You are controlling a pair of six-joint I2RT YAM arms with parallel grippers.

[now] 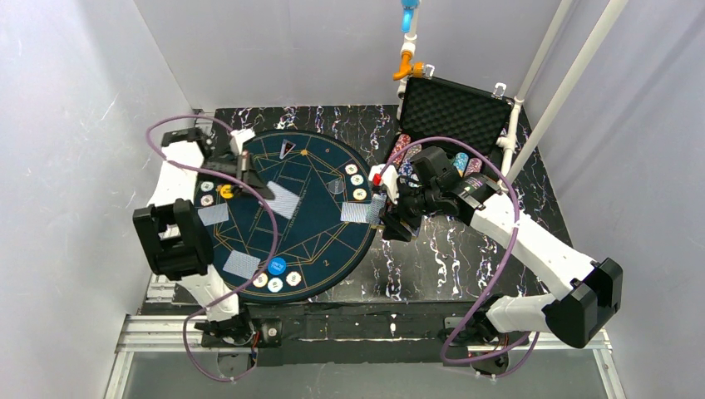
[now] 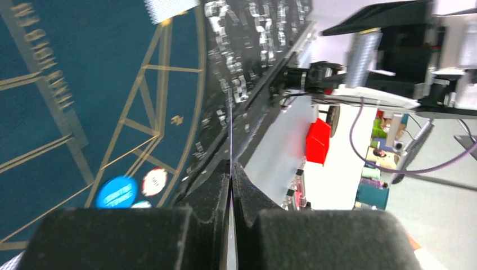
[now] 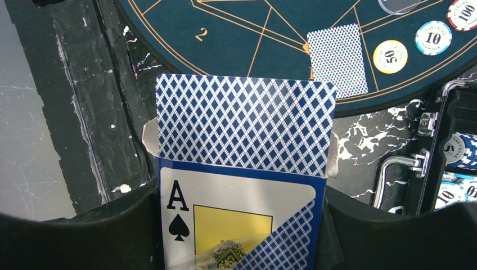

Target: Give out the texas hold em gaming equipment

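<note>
Card-dealing scene. Your left gripper [image 2: 230, 169] has its jaws pressed together on a thin blue-backed playing card [image 1: 284, 199]. The card juts from the jaws toward the middle of the round dark-blue gold-lined mat [image 1: 320, 162], its long axis slanting to the near right. Laying it down likely turns on that overhang, and this arm is the nearer one. Your right gripper [image 3: 243, 236] is clamped on the blue ace-of-spades card box [image 3: 225, 197], just off the mat's right edge above the black marbled desk [image 1: 449, 258]. The left wrist view shows the card only edge-on and blurred. Its face is hidden, and whether it touches the mat cannot be told.
</note>
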